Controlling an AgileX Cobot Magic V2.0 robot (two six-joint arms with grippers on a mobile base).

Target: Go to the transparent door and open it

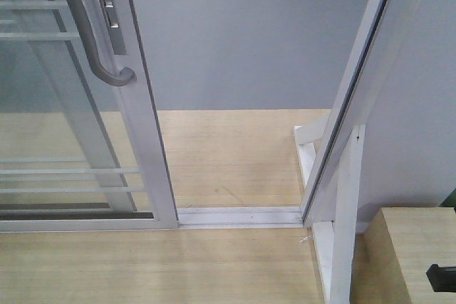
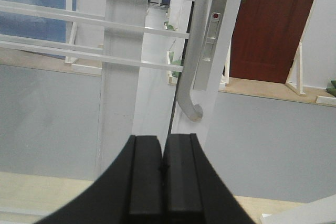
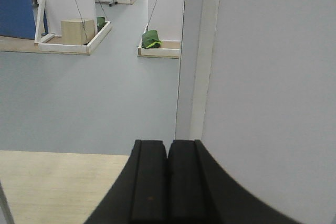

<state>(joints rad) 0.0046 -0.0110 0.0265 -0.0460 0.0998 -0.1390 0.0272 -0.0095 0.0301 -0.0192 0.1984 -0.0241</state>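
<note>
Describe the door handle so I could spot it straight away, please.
Find the tall white-framed glass door with thin horizontal white bars, left of the open gap. On its right-hand upright runs the handle: a long grey bar curling into a hook at the bottom. The bare white post opposite carries no handle.

Clear glass transparent door (image 1: 64, 105) — matt handle (image 1: 85, 26)

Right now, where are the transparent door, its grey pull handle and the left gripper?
transparent door (image 1: 146, 126): front-facing view, on its white stile.
grey pull handle (image 1: 84, 30): front-facing view, mid-bar above the curved end.
left gripper (image 2: 163, 169): left wrist view, on the seam between the shut black fingers.
</note>
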